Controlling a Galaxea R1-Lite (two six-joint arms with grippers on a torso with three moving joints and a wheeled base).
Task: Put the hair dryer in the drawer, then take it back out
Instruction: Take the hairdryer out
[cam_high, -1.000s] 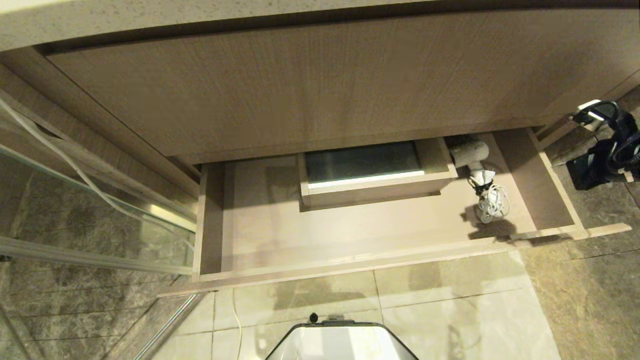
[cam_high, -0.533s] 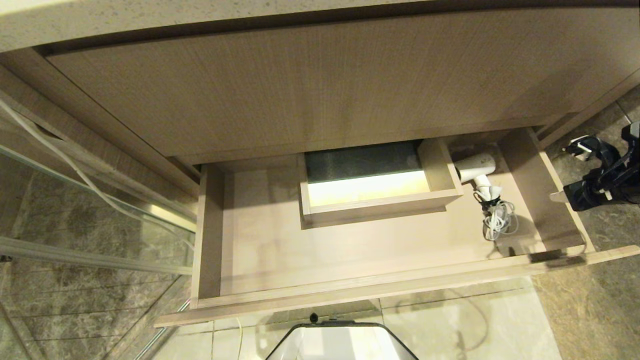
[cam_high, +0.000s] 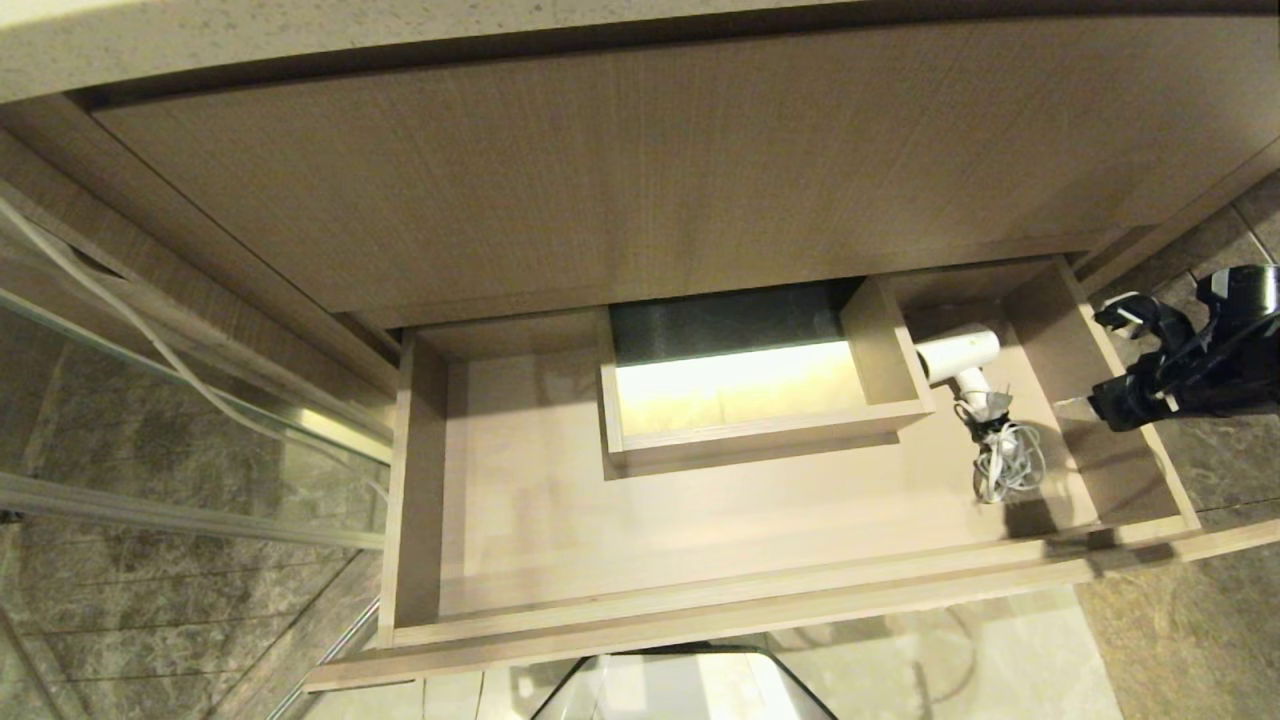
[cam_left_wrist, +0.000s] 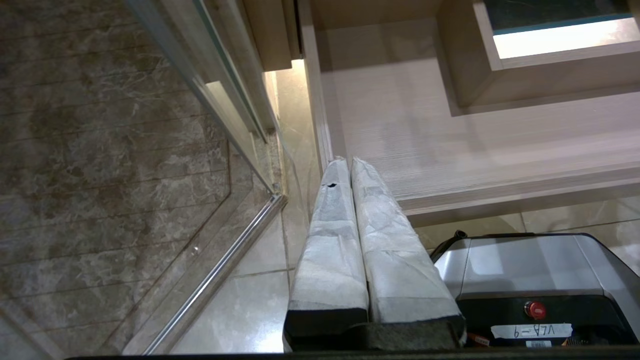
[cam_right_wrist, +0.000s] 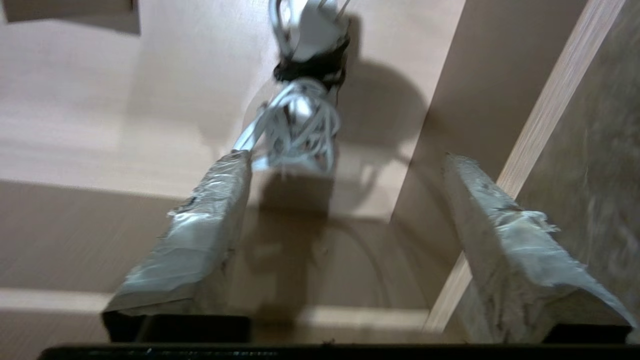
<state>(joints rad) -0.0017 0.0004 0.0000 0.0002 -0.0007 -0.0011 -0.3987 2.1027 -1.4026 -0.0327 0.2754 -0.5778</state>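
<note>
The drawer (cam_high: 700, 590) stands pulled out, wide and shallow, in light wood grain. Inside, at its back right, lies the small white hair dryer (cam_high: 958, 355), with its bundled cord (cam_high: 1005, 460) and black strap trailing toward the front. My right gripper (cam_high: 1085, 360) hovers open over the drawer's right wall, just right of the dryer and holding nothing. In the right wrist view the cord bundle (cam_right_wrist: 300, 125) lies just beyond the spread fingertips (cam_right_wrist: 240, 160). My left gripper (cam_left_wrist: 347, 161) is shut and parked low by the drawer's front left corner (cam_left_wrist: 320, 150).
A boxed cutout (cam_high: 760, 425) takes up the drawer's back middle. A taller wood-grain panel (cam_high: 600, 170) overhangs the drawer's rear. A glass shower door (cam_high: 200, 440) with a metal rail stands at the left. My grey base (cam_high: 680, 695) sits below the drawer front.
The drawer has slid further out toward me, and the hair dryer has ridden along with it. My right gripper has opened and moved in over the drawer's right wall.
</note>
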